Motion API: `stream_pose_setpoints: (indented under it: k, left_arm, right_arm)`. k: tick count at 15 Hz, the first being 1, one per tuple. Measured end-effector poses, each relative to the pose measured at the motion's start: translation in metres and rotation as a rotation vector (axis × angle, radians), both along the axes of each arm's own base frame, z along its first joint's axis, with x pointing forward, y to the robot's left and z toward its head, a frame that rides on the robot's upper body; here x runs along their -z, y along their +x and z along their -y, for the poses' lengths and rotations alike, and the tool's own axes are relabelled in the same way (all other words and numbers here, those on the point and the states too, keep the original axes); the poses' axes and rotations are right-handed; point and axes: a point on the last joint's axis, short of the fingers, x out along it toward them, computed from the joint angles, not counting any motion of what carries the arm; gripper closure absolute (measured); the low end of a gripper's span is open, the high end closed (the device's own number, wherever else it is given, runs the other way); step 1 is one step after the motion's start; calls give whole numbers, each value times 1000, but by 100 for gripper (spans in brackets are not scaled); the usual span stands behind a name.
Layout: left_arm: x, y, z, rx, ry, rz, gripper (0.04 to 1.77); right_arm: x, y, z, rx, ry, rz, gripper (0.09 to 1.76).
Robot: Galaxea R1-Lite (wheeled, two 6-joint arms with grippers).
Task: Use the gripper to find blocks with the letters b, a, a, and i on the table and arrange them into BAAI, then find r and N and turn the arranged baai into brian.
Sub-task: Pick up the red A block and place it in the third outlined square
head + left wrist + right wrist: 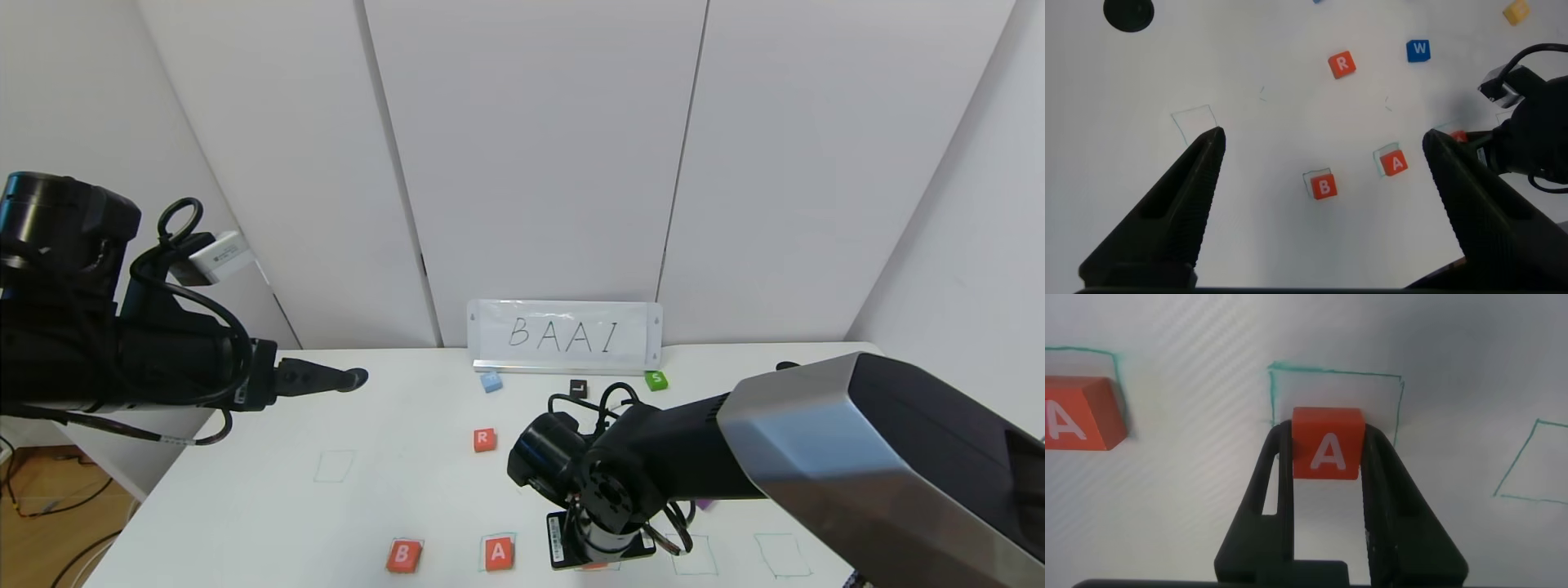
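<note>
One A block [1328, 452] clamped in the right gripper [1327, 469].
Just beyond it lies a green drawn square [1335, 396]; the left gripper [1323, 175] hangs spread wide.

Left arm [122, 351]: matte black, looped black cables, white tag. Right arm [816, 457]: black with silver-grey shell, coiled cables, barcode label.

You can read "BAAI" handwritten on the white laminated sign [565, 336]; B on one orange-red square block [404, 555]; A on another [499, 553]; R on a third [484, 439]; W on a blue block [1419, 50]; S on a green block [655, 380].
</note>
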Motion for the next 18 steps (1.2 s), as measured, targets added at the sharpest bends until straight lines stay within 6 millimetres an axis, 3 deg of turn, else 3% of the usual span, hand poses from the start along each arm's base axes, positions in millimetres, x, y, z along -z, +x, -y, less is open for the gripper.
stream_pose_setpoints:
  k: [8,13,18]
  left_arm:
    - [0,0,0,-1,0,1,9]
    - [-1,0,-2,-6,0,2,9]
    - [-1,0,-2,-7,0,3,9]
  right_arm:
    - [2,2,0,0,0,0,131]
    - [2,2,0,0,-1,-2,79]
    - [0,1,-1,-3,1,-1,48]
